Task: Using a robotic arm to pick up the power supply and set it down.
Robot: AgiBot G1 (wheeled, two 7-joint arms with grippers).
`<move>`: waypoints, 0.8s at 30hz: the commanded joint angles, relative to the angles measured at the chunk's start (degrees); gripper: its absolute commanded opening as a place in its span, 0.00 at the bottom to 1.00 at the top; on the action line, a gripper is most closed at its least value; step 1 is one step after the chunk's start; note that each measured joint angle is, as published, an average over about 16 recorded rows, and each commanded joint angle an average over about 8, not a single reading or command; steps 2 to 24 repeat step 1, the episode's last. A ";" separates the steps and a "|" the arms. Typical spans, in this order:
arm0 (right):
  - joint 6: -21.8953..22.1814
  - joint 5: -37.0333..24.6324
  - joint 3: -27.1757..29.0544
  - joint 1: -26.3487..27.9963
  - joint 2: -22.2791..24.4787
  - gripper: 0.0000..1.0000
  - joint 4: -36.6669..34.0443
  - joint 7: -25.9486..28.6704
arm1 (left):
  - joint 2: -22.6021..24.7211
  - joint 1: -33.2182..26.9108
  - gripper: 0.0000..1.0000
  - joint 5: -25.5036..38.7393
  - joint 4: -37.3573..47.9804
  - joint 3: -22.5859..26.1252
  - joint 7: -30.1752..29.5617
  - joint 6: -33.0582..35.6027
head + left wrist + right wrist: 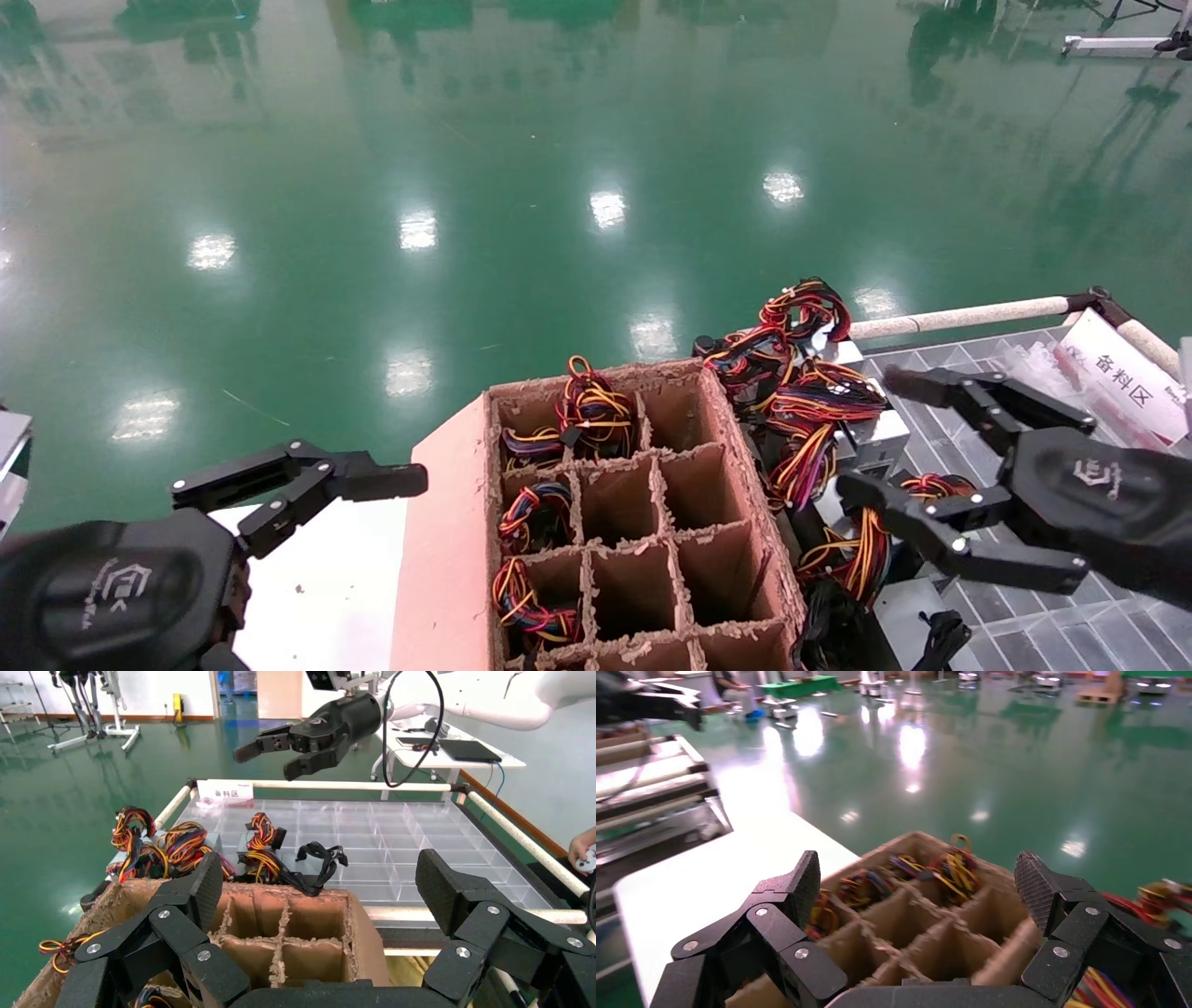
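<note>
Several power supplies (880, 436), silver boxes with red, yellow and black wire bundles, lie heaped on a clear gridded tray (1071, 634) just right of a divided cardboard box (447, 559). More wire bundles (587, 410) fill the box's left cells. My right gripper (871, 433) hovers open over the heap, nothing between its fingers. It also shows from the left wrist, above the tray (393, 832), as the right gripper (263, 762). The left gripper (363, 480) hangs open and empty by the box's left side. The heap (176, 846) lies right of the box (365, 945).
A white table top (326, 578) lies left of the box. A padded rail (968, 317) and a white label card (1127, 382) border the tray. Green floor stretches beyond. A person's hand (583, 855) shows at the tray's right side in the left wrist view.
</note>
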 commanded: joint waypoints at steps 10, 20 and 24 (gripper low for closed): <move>-1.25 -0.04 -0.73 1.02 -0.59 1.00 1.34 0.72 | 0.00 0.00 1.00 0.00 0.00 0.00 0.00 0.00; -1.25 -0.04 -0.73 1.02 -0.59 1.00 1.34 0.72 | 0.00 0.00 1.00 0.00 0.00 0.00 0.00 0.00; -1.25 -0.04 -0.73 1.02 -0.59 1.00 1.34 0.72 | 0.00 0.00 1.00 0.00 0.00 0.00 0.00 0.00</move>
